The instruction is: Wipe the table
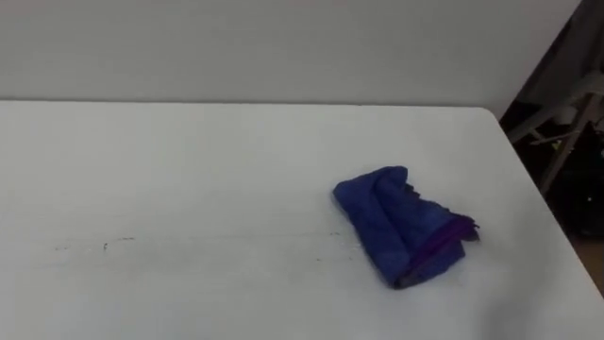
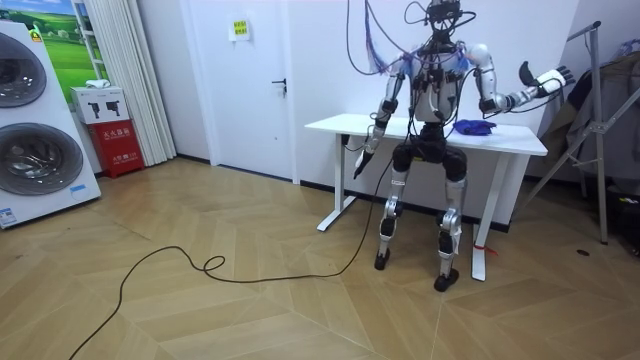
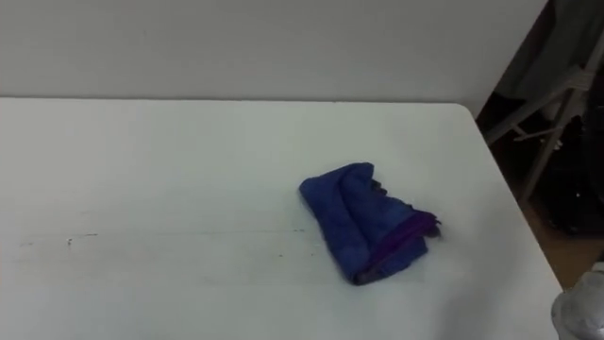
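Note:
A crumpled blue cloth (image 1: pixel 401 227) (image 3: pixel 366 223) with a purple edge lies on the white table (image 1: pixel 170 179) (image 3: pixel 142 170), right of the middle and near the right edge. Faint marks run across the tabletop to its left. In the room view I stand close at the table's (image 2: pixel 335 125) long side, facing the wall, and the cloth (image 2: pixel 472 127) lies in front of my right side. My right hand (image 2: pixel 547 81) is raised out beyond the table's right end, fingers straight, holding nothing. Beside the table's left part my left hand (image 2: pixel 361 163) hangs low.
A metal folding stand (image 1: pixel 559 118) (image 2: pixel 598 125) leans just past the table's right end. The wall runs close behind the table's far edge. At the room view's left stand washing machines (image 2: pixel 30 150), a red box (image 2: pixel 118 146) and a door (image 2: pixel 250 80).

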You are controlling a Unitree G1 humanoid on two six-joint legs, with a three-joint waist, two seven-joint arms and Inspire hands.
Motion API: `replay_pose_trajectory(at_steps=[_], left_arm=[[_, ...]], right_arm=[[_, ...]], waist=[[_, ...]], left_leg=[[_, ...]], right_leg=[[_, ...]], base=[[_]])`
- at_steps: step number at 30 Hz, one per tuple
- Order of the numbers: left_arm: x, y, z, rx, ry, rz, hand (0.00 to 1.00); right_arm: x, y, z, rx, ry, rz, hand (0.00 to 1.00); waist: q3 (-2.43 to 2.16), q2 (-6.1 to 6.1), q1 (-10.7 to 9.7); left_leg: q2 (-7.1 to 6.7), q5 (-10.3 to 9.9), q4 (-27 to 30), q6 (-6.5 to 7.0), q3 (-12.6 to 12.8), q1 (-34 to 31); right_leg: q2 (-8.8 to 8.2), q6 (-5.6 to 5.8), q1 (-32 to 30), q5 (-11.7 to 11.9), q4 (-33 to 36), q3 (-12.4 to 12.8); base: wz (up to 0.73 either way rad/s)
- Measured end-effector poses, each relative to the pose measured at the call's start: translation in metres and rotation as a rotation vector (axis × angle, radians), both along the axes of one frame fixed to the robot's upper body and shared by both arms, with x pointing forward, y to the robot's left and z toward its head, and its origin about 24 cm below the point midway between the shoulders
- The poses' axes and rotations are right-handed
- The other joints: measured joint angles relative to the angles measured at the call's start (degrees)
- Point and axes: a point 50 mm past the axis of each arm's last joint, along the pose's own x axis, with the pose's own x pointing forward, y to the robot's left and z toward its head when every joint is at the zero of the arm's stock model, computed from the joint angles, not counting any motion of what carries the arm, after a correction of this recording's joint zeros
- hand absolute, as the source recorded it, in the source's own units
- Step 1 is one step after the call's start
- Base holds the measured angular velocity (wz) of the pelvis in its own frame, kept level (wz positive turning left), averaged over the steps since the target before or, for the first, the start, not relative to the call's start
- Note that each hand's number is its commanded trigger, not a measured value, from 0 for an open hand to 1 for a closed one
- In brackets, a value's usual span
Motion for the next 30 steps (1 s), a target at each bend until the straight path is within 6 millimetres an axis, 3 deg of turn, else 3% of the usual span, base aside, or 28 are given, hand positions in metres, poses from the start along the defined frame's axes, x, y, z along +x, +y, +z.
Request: replay_pose_trajectory(at_steps=[3,5,8,15,21,23,28,30], left_arm=[[0.000,0.001,0.000,0.001,0.001,0.004,0.00],[0.001,0.001,0.001,0.005,-0.006,0.008,0.00],[0.004,0.004,0.002,0.016,-0.020,0.023,0.00],[0.004,0.006,0.003,0.022,-0.031,0.048,0.00],[0.003,0.005,0.003,0.020,-0.035,0.070,0.00],[0.002,0.003,0.001,0.012,-0.030,0.071,0.00],[-0.008,-0.001,-0.002,-0.002,0.022,0.062,0.00],[-0.013,-0.003,-0.003,-0.005,0.054,0.046,0.00]], right_arm=[[-0.020,-0.021,-0.024,0.132,0.016,-0.157,0.00],[-0.034,-0.031,-0.036,0.205,0.019,-0.255,0.00],[-0.055,-0.043,-0.052,0.330,-0.016,-0.401,0.00],[-0.114,-0.050,-0.112,0.646,0.019,-0.758,0.00],[-0.175,-0.030,-0.158,0.833,0.152,-1.009,0.00],[-0.197,-0.014,-0.175,0.908,0.238,-1.066,0.00],[-0.226,0.027,-0.203,1.061,0.459,-1.059,0.00],[-0.232,0.038,-0.208,1.077,0.582,-0.991,0.00]], waist=[[-0.03,0.06,-0.5],[-0.34,-0.14,-0.8],[-0.15,0.09,-2.2],[-0.29,0.65,-4.2],[-0.49,0.43,-5.8],[-0.71,0.56,-6.0],[-1.44,1.21,-6.0],[-1.34,1.43,-5.7]], left_leg=[[-0.01,-0.2,0.0,-0.26,0.0,-0.4],[-0.01,-0.2,0.0,-0.25,0.0,-0.7],[-0.01,0.0,0.0,0.04,0.1,-1.0],[0.01,-0.4,0.1,0.17,1.3,-0.9],[0.04,-0.7,0.2,-0.20,1.3,-1.2],[0.06,-0.7,0.6,-0.08,1.2,-1.2],[0.18,-1.0,0.9,-0.34,0.9,-1.2],[0.18,-1.0,0.9,-0.36,0.5,-1.0]], right_leg=[[0.00,0.00,-0.2,0.0,-0.1,-0.1],[-0.01,0.01,-0.6,0.0,-0.1,-0.1],[-0.01,0.01,-1.0,0.0,0.0,0.1],[-0.05,0.09,-1.6,-0.1,0.3,1.3],[-0.08,0.06,-1.8,-0.6,0.3,1.5],[-0.08,0.05,-1.7,-0.6,0.5,1.6],[-0.04,0.03,-1.4,-0.6,0.7,1.3],[0.01,0.03,-1.1,-0.6,0.7,1.2]], base=[[0.00],[0.00],[0.00],[-0.08],[0.00],[0.00],[0.01],[0.06]])
